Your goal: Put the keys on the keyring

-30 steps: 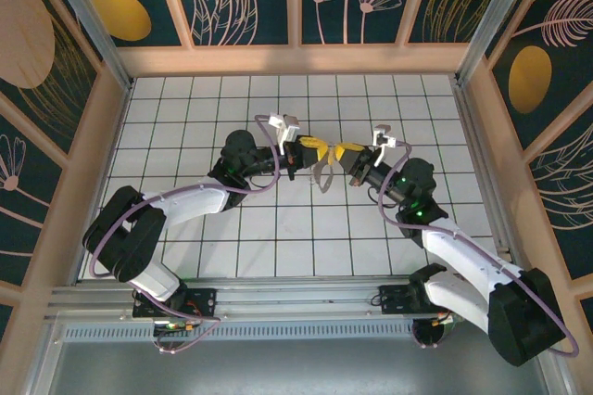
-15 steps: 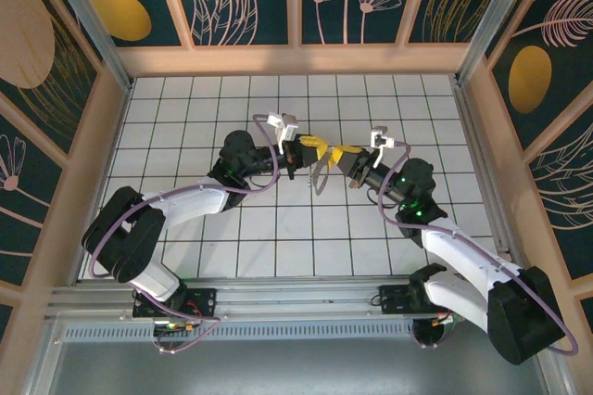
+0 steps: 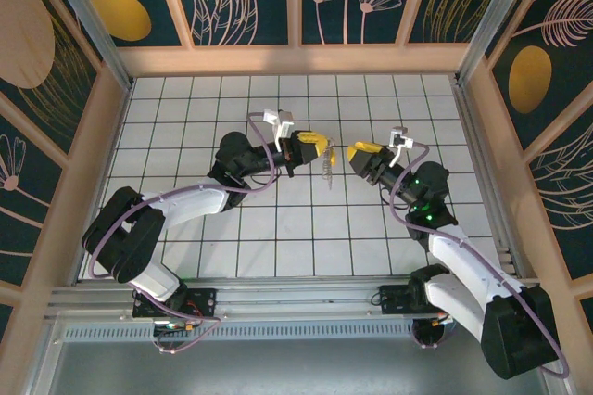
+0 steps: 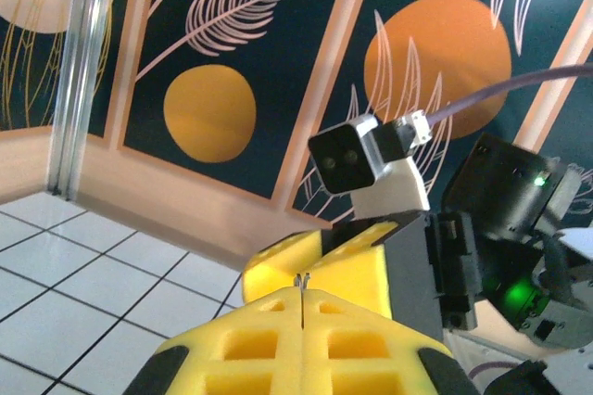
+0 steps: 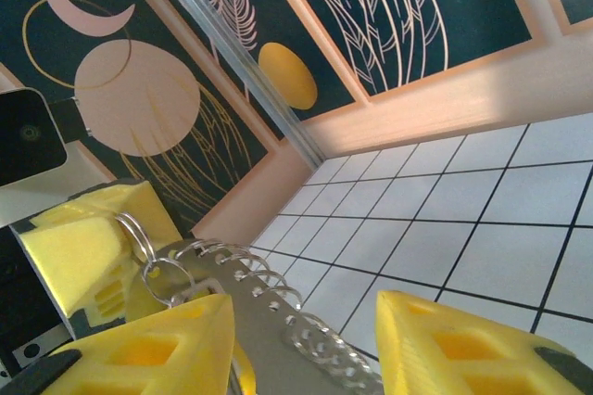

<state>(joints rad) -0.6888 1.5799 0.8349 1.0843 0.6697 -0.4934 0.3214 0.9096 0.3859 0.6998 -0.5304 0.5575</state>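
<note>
A: From above?
B: Left hand [image 3: 313,141] clamps the keyring [image 3: 326,164], dangling over mid-worktop [image 3: 185,108]; right hand [image 3: 363,150] sits apart, parted, empty.
A: Left wrist?
B: Pads [image 4: 269,339] pinched together, likely steadying it.
A: Right wrist?
B: Spread fingers [image 5: 445,339] frame the keyring.

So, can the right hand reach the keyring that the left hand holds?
Probably yes: the right hand is open and faces the keyring, which hangs from the shut left hand, with nothing between them.

Keyring [image 3: 326,166] hangs from left gripper [image 3: 313,141] tips, over table [image 3: 185,108] centre. Right gripper [image 3: 359,149] sits just right of keyring, facing it, not touching.
</note>
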